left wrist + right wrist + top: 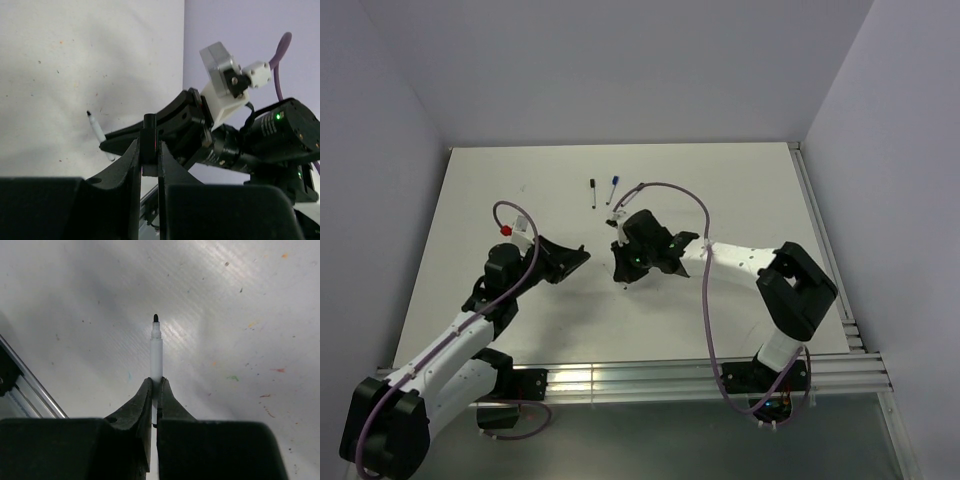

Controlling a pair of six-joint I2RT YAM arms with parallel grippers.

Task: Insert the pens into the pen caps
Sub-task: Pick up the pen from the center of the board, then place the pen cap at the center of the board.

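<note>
the right pincer [155, 385] was clenched on a pen [156, 352]: the white barrel projected straight ahead of its jaws, with the dark tip bare. the left pincer [149, 150] was clamped on a black pen cap [149, 131], held upright between its fingertips. the pen tip stood ahead and to the left of that cap, apart from it. judged status: both parts gripped, alignment and insertion outstanding. a second pen [592, 192] and a third pen [613, 189] lay on the table [740, 200] beyond both pincers. whether they were capped could not be determined.
</note>
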